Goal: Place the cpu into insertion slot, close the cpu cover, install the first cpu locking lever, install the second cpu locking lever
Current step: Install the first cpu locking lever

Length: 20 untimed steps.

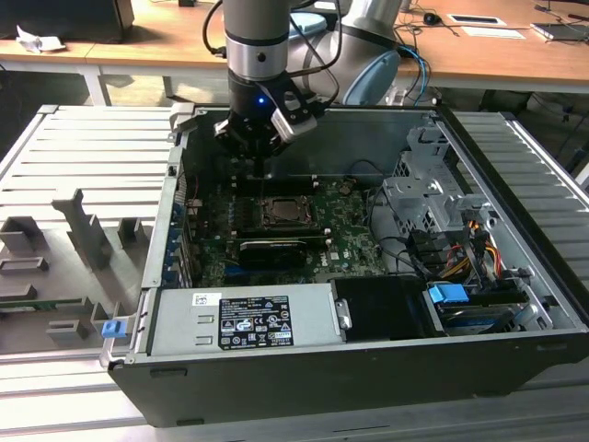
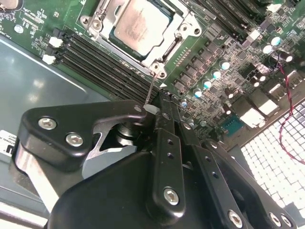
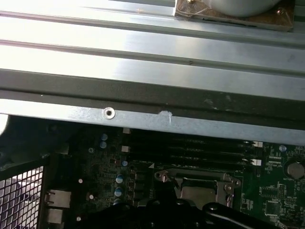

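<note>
The cpu [image 2: 139, 25] lies flat in the insertion slot [image 1: 281, 214], its silvery-beige top showing through the window of the cpu cover [image 2: 177, 37], which lies down over it. A thin wire locking lever [image 2: 151, 88] rises from the socket's near corner to my gripper [image 2: 153, 109]. The fingers are closed together on the lever's tip. In the exterior view the gripper [image 1: 262, 173] hangs inside the open computer case, just behind the socket. The first wrist view has the socket [image 3: 198, 183] below the case wall.
Black memory slots [image 2: 100, 59] run beside the socket. A long black card [image 1: 273, 249] lies in front of it, then the power supply [image 1: 244, 318]. The drive cage [image 1: 433, 198] and cables sit to the exterior view's right. The case wall [image 3: 143, 119] is close behind.
</note>
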Each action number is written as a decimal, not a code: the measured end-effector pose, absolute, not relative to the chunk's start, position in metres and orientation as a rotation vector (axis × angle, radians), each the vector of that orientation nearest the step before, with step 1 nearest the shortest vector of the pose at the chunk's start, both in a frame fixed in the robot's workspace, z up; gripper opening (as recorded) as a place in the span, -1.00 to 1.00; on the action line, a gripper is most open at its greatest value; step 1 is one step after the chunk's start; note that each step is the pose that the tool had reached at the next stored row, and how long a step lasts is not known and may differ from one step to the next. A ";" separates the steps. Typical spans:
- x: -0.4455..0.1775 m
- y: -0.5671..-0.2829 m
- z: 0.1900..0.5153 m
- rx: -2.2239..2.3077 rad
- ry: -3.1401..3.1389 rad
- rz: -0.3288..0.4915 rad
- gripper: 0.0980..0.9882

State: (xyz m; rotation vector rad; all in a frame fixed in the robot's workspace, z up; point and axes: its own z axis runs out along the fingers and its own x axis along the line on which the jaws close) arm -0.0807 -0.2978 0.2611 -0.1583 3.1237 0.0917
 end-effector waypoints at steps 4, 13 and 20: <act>-0.074 -0.298 0.261 -0.158 3.124 0.092 -0.98; -0.068 -0.298 0.250 -0.128 3.121 0.134 -0.98; -0.068 -0.298 0.245 -0.127 3.121 0.134 -0.98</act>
